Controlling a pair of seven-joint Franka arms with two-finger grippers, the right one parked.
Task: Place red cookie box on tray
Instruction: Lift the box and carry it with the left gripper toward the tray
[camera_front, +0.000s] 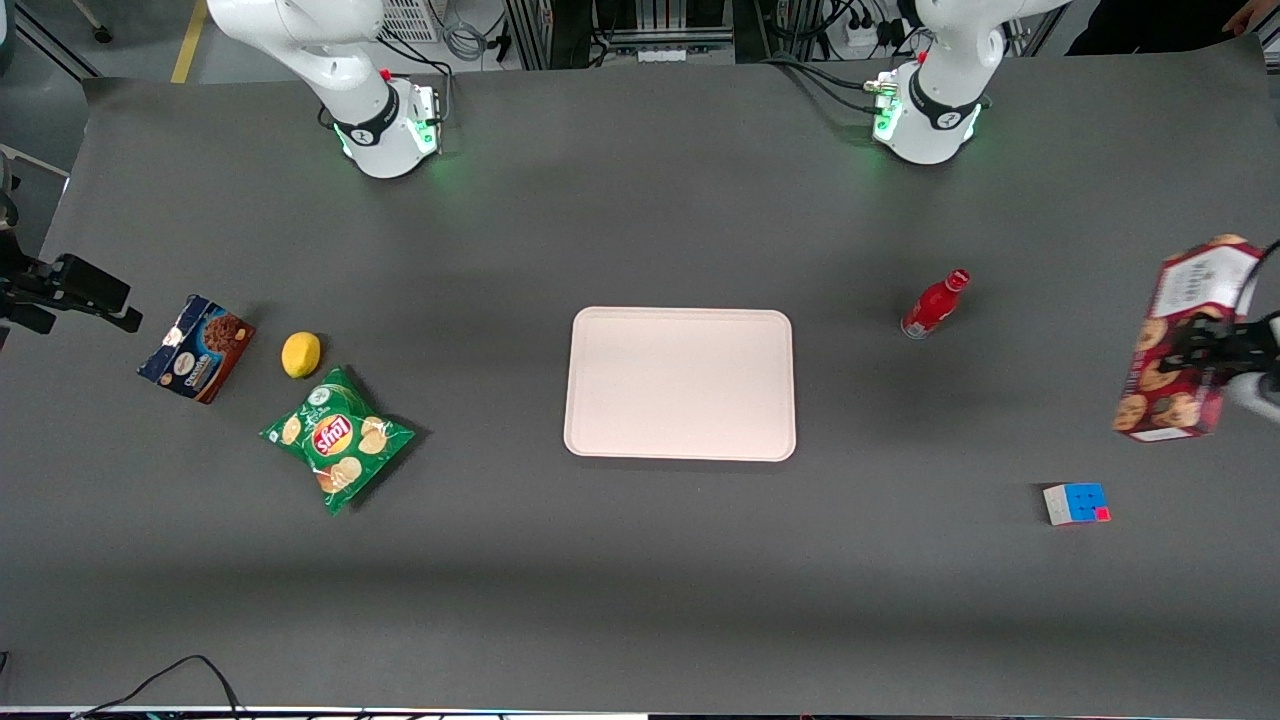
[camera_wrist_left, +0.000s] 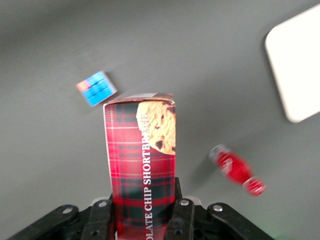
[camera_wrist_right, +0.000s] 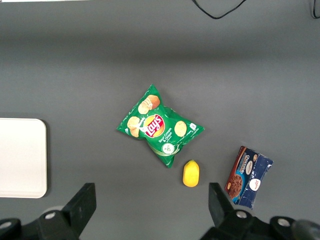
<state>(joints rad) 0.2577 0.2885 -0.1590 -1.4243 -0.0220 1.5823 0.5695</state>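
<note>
**Red cookie box held above the table at the working arm's end**

Front view: the hand (camera_front: 1215, 345) grips the red cookie box (camera_front: 1180, 340) across its middle; the box is lifted clear of the table (camera_front: 640, 560) and tilted. The tray (camera_front: 680, 384) lies flat at mid-table, well apart from the box. A red bottle (camera_front: 935, 304) lies between tray and box; a puzzle cube (camera_front: 1077, 503) sits nearer the camera than the box.

Left wrist view: the fingers (camera_wrist_left: 181, 217) are closed against both long sides of the box (camera_wrist_left: 142, 167), plaid face showing. Cube (camera_wrist_left: 97, 88), bottle (camera_wrist_left: 237, 169) and a tray corner (camera_wrist_left: 295, 70) lie on the table below.

Right wrist view: chips bag (camera_wrist_right: 159, 131), lemon (camera_wrist_right: 191, 173) and blue cookie box (camera_wrist_right: 248, 176) lie toward the parked arm's end; tray edge (camera_wrist_right: 22, 157) visible.
</note>
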